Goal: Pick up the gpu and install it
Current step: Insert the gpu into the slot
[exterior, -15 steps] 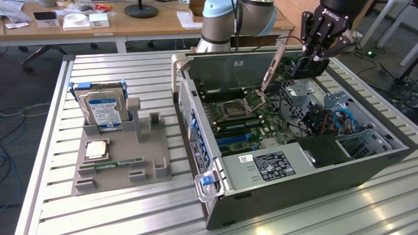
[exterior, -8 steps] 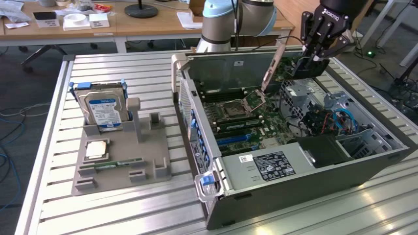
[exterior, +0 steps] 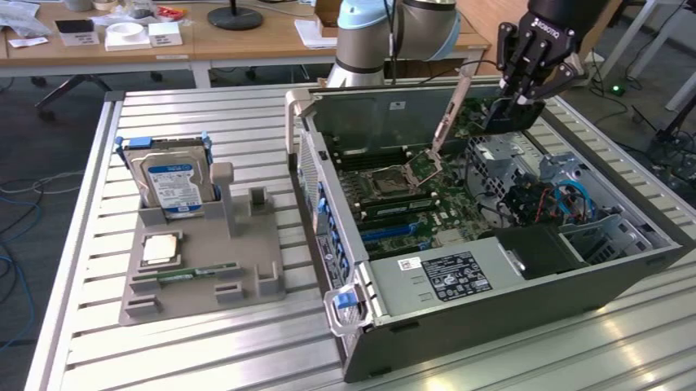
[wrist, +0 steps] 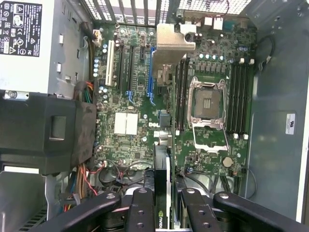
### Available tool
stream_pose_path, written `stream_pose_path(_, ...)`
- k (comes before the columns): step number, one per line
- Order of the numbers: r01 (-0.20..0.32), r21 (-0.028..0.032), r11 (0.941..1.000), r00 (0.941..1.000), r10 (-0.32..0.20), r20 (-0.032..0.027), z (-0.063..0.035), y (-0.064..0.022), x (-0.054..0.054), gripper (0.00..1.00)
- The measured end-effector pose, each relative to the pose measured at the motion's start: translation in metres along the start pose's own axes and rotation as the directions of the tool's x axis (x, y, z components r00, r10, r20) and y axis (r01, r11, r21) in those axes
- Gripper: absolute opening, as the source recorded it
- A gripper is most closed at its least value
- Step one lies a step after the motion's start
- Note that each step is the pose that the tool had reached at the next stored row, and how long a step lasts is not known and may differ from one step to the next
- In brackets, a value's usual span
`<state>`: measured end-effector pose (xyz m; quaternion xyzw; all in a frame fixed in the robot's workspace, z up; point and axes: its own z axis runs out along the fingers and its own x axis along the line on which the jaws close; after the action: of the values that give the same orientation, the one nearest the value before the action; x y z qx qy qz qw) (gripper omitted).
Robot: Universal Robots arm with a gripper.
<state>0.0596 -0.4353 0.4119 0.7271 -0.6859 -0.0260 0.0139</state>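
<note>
So the gripper (exterior: 520, 96) has the gpu (exterior: 506, 116) pinched in its jaws, which are closed partway and clamped on the card's flat sides. The card hangs under the jaws over the open computer case (exterior: 490, 285), at the end of the case nearest the worktop's far edge. It's not in a slot yet.

In the wrist view the gpu (wrist: 162, 164) shows edge-on as a narrow strip with a green-and-white logo down by the fingers (wrist: 141, 208). It reaches out over the motherboard (wrist: 130, 87), with the empty CPU socket (wrist: 208, 104) off to one side and a long blue slot (wrist: 152, 72) further along.

The case lies on its side toward the worktop (exterior: 218, 114) edge at the exterior view's right. Near the opposite edge sits a grey holder (exterior: 196, 285), with the hard drive (exterior: 174, 183) standing upright in it and a small green memory stick (exterior: 198, 274) lying flat.
</note>
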Motion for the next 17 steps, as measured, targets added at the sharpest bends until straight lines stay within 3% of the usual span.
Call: stream_pose_path(17,0.000,0.0000,1.0000,1.0000,0.000,0.0001,0.0033,0.0050,-0.0004,0.26)
